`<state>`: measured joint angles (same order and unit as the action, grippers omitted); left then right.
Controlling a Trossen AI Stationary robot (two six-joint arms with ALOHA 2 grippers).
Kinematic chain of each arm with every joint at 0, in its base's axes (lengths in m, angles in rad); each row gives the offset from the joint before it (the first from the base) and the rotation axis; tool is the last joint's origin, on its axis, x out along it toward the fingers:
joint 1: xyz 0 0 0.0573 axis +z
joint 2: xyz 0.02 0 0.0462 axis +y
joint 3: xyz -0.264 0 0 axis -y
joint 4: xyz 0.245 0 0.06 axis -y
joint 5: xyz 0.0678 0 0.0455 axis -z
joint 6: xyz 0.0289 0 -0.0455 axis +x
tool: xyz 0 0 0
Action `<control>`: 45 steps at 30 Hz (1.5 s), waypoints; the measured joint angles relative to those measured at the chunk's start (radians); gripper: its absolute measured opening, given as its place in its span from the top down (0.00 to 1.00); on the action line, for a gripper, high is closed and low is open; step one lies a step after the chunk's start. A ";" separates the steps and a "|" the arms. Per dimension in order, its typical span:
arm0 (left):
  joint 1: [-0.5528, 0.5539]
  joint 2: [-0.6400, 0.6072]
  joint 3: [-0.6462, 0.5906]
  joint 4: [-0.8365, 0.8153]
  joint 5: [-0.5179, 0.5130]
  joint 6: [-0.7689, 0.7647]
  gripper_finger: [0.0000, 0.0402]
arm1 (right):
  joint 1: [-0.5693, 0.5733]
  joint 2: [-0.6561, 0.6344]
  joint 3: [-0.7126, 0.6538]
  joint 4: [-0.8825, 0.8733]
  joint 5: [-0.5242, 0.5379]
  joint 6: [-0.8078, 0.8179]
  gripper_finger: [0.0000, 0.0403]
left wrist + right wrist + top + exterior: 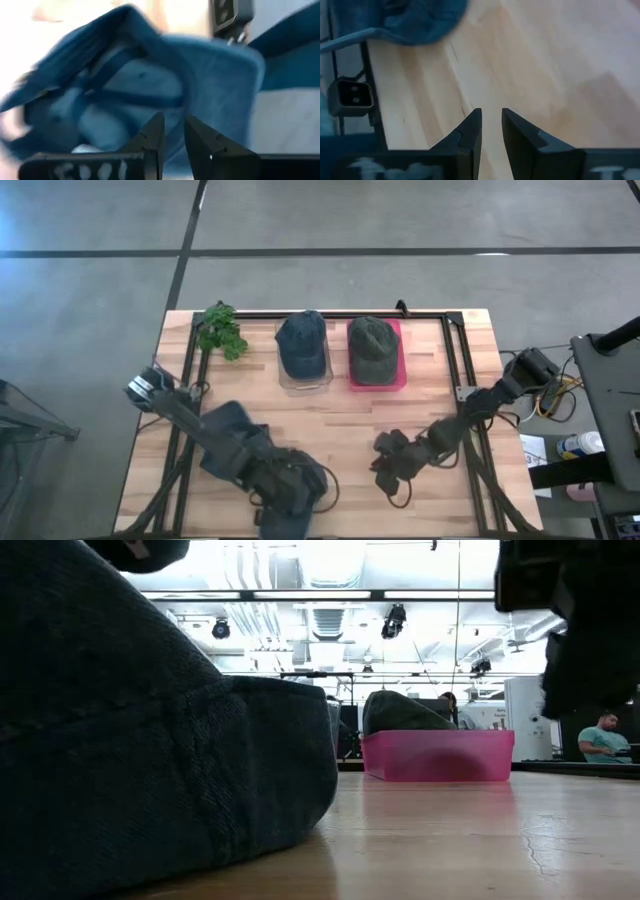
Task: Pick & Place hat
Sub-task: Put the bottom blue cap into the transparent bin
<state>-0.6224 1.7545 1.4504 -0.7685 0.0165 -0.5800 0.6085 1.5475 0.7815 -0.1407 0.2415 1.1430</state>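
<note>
While one loose blue hat (285,515) lies at the table's front edge, well forward and left of the pink tray (395,380), the coming move turns on the left arm. That hat sits directly ahead of the left gripper (295,495), which is right at it. The left wrist view shows the hat's hollow underside filling the space before the gripper. I cannot tell whether the gripper is clamped on the cloth or merely held against it. I cannot make out the hat's long axis, since the arm covers much of it from above.

Far left of the pink tray, at the back rail, stands one green plant (221,330). Just left of the tray a second blue hat (302,343) rests on a clear tray (305,383), touching nothing else. The pink tray itself holds one green hat (373,348).

Forward of the pink tray and slightly right, the right gripper (390,470) hangs over bare wood, its fingers (470,130) a slit apart and holding nothing. The loose hat is off to its left, so the left arm is the nearer by far.

The count is four hats (three blue, one green), two trays and one plant.
</note>
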 joint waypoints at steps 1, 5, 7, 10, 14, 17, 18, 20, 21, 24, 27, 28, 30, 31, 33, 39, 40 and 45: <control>-0.001 0.020 0.013 0.028 0.004 -0.035 0.84 | 0.008 0.009 0.000 0.001 0.000 0.033 0.83; -0.012 0.107 0.089 0.022 0.008 -0.135 0.84 | 0.050 0.037 0.006 0.056 -0.003 0.079 0.80; -0.019 0.146 0.124 -0.023 0.006 -0.184 0.84 | 0.071 0.056 0.025 0.076 -0.016 0.086 0.77; -0.023 0.186 0.172 -0.039 0.008 -0.268 0.84 | 0.093 0.101 0.073 0.077 -0.015 0.087 0.71; -0.021 0.219 0.245 -0.021 0.005 -0.334 0.84 | 0.099 0.179 0.148 0.072 -0.009 0.089 0.61; -0.017 0.244 0.285 -0.022 0.005 -0.362 0.84 | 0.098 0.239 0.210 0.063 -0.006 0.089 0.53; -0.014 0.252 0.293 -0.022 0.008 -0.383 0.84 | 0.098 0.255 0.229 0.047 -0.006 0.089 0.50; -0.011 0.266 0.301 -0.022 0.024 -0.456 0.82 | 0.098 0.285 0.270 -0.011 -0.003 0.102 0.46; -0.010 0.270 0.301 -0.020 0.037 -0.497 0.80 | 0.098 0.299 0.290 -0.040 -0.003 0.118 0.43; -0.005 0.286 0.299 -0.008 0.065 -0.583 0.73 | 0.101 0.318 0.332 -0.157 0.005 0.156 0.38; -0.002 0.292 0.299 0.009 0.072 -0.700 0.67 | 0.108 0.320 0.349 -0.236 0.027 0.189 0.34; -0.001 0.292 0.301 0.009 0.073 -0.726 0.65 | 0.108 0.319 0.349 -0.255 0.030 0.191 0.33; -0.002 0.294 0.303 0.012 0.069 -0.758 0.63 | 0.108 0.317 0.339 -0.262 0.034 0.194 0.32; -0.002 0.296 0.303 0.020 0.061 -0.775 0.62 | 0.108 0.314 0.334 -0.263 0.038 0.198 0.31; -0.002 0.305 0.303 0.030 0.051 -0.817 0.62 | 0.107 0.311 0.324 -0.259 0.046 0.209 0.31; -0.001 0.356 0.303 0.115 0.046 -0.861 0.61 | 0.112 0.313 0.293 -0.262 0.046 0.283 0.32; -0.001 0.361 0.303 0.110 0.046 -0.865 0.61 | 0.114 0.313 0.291 -0.263 0.046 0.286 0.32; 0.004 0.367 0.304 -0.012 0.045 -0.870 0.61 | 0.120 0.313 0.291 -0.263 0.046 0.287 0.33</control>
<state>-0.6186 2.1220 1.7548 -0.7804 0.0612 -1.4504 0.7288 1.8603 1.0729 -0.4042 0.2878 1.4299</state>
